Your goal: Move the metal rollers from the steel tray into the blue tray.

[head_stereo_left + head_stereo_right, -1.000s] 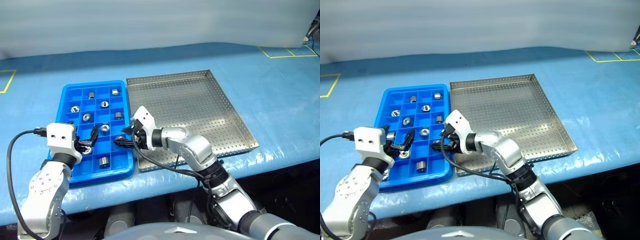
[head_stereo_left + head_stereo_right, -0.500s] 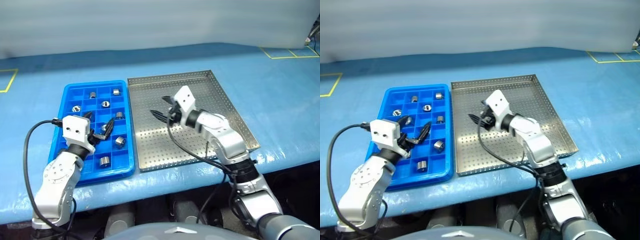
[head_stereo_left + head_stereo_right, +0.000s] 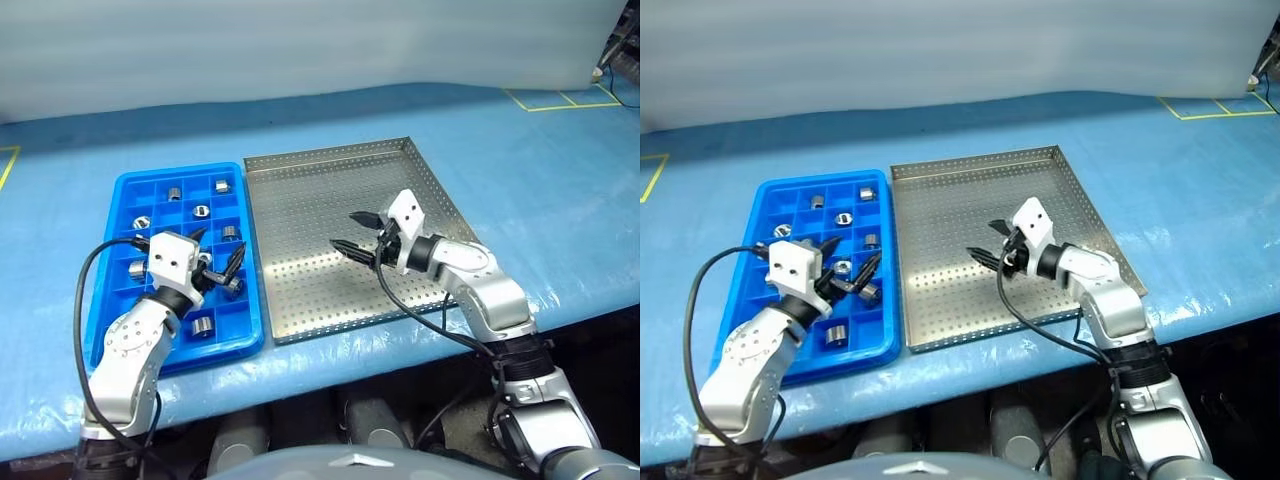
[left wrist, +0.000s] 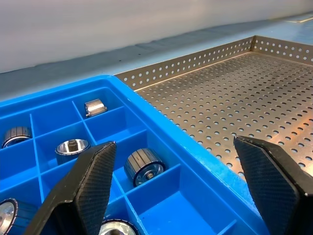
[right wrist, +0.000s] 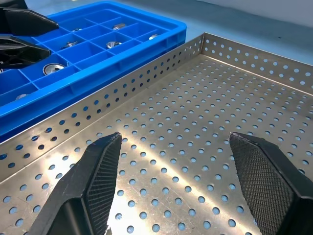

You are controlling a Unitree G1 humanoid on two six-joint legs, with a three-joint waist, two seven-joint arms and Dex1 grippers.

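judging the metal rollers [image 3: 201,326] in the blue tray [image 3: 110,255]: small, dense, rigid, slick; pinch across the round sides. left gripper [image 3: 218,256] and right gripper [image 3: 352,232] both gape, holding nothing.

Silver metal rollers [image 3: 201,211] sit in blue tray [image 3: 104,300] compartments, beside steel tray [image 3: 300,200]

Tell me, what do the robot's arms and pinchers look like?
Both arms are shiny silver-grey with rounded joints. Each ends in a white boxy block and a black two-fingered tool: left tool, right tool. The fingers have bumpy textured pads. Black cables loop along each arm.
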